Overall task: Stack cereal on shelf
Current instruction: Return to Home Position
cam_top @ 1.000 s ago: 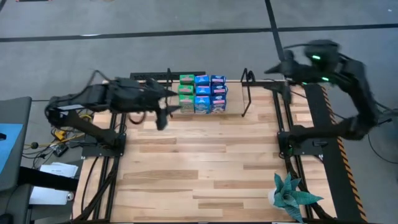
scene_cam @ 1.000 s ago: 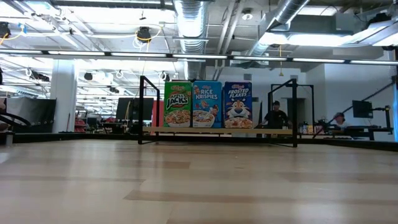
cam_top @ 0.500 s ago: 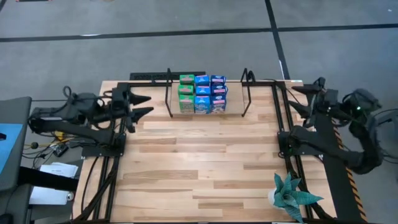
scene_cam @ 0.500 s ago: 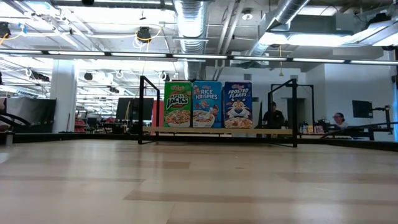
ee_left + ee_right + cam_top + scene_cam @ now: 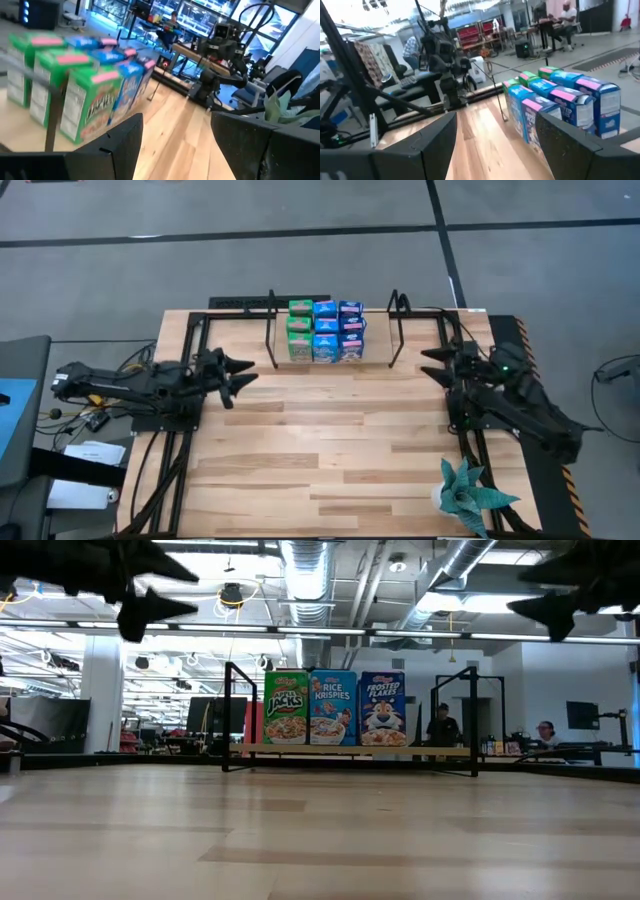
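Rectangular cardboard cereal boxes, green, light blue and dark blue, are stacked in rows on the light wooden shelf between black wire uprights. The left end effector and right end effector are held high at the plank worktop's sides, with pointed fingers spread and nothing gripped.

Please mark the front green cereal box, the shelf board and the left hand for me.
green cereal box [image 5: 286, 708], low view, middle of its front face.
shelf [image 5: 430, 750], low view, bare stretch of the wooden board.
left hand [image 5: 246, 371], high view, midway between its open fingertips.
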